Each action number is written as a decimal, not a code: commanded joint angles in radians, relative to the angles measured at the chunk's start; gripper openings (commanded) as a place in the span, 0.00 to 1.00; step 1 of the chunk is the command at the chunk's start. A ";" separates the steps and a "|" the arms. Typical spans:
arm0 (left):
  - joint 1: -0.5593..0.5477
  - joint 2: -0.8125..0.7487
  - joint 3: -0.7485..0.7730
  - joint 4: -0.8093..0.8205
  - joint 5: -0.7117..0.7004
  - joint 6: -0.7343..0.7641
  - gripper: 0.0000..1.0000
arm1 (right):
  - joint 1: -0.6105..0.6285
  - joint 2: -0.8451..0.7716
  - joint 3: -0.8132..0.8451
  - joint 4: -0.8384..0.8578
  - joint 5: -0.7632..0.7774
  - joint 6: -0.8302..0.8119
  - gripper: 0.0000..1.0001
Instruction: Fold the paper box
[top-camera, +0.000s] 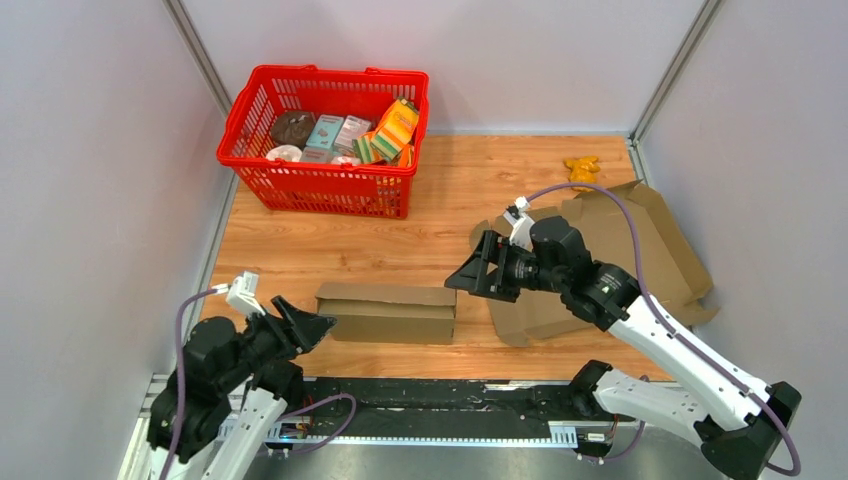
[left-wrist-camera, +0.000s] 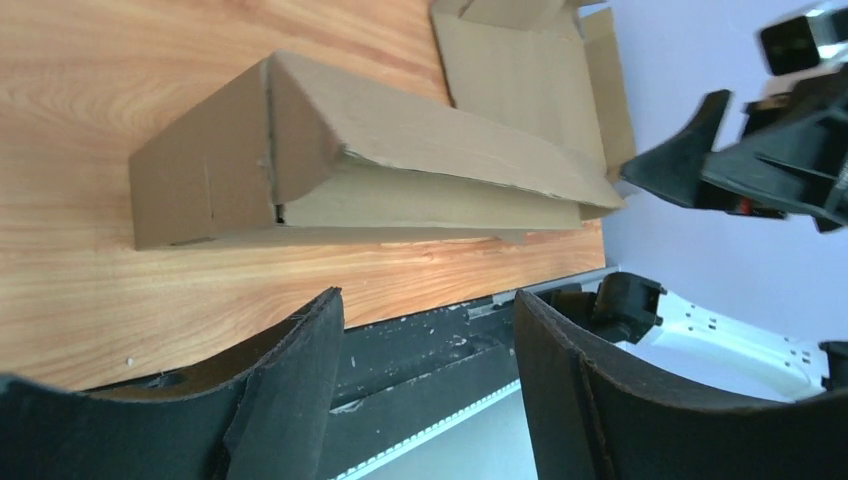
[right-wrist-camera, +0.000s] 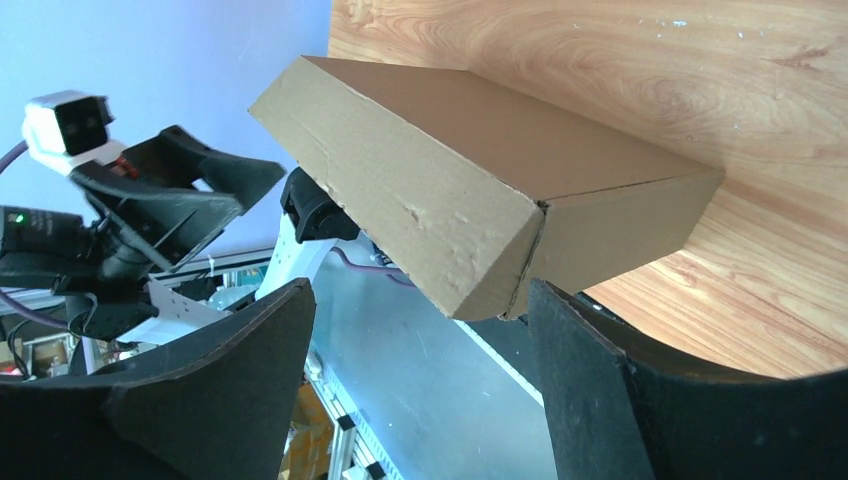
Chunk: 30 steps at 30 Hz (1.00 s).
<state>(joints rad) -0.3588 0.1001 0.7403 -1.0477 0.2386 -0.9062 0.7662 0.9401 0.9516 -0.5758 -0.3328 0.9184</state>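
Observation:
A folded brown paper box (top-camera: 388, 312) lies near the table's front edge, not fully closed, with its lid ajar. It also shows in the left wrist view (left-wrist-camera: 380, 165) and the right wrist view (right-wrist-camera: 480, 190). My left gripper (top-camera: 312, 326) is open and empty, just left of the box's left end. My right gripper (top-camera: 465, 278) is open and empty, just above and right of the box's right end. In the left wrist view the left gripper (left-wrist-camera: 430, 310) sits short of the box. In the right wrist view the right gripper (right-wrist-camera: 420, 300) faces the box's corner.
A flat unfolded cardboard sheet (top-camera: 640, 240) lies at the right under my right arm. A red basket (top-camera: 325, 185) with several packets stands at the back left. A small yellow toy (top-camera: 582, 168) lies at the back right. The black rail (top-camera: 440, 395) runs along the front edge.

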 joint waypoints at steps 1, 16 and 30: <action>-0.003 0.041 0.141 -0.073 -0.049 0.145 0.72 | -0.007 -0.037 -0.042 0.053 -0.029 0.039 0.81; 0.003 0.381 0.237 0.001 -0.199 0.309 0.80 | -0.030 -0.015 -0.146 0.178 -0.144 0.074 0.83; 0.215 0.391 0.085 0.087 0.106 0.343 0.78 | -0.064 -0.003 -0.208 0.220 -0.176 0.134 0.77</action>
<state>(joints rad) -0.1608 0.5117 0.8509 -1.0088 0.2432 -0.5949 0.7090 0.9344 0.7570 -0.4194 -0.4839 1.0229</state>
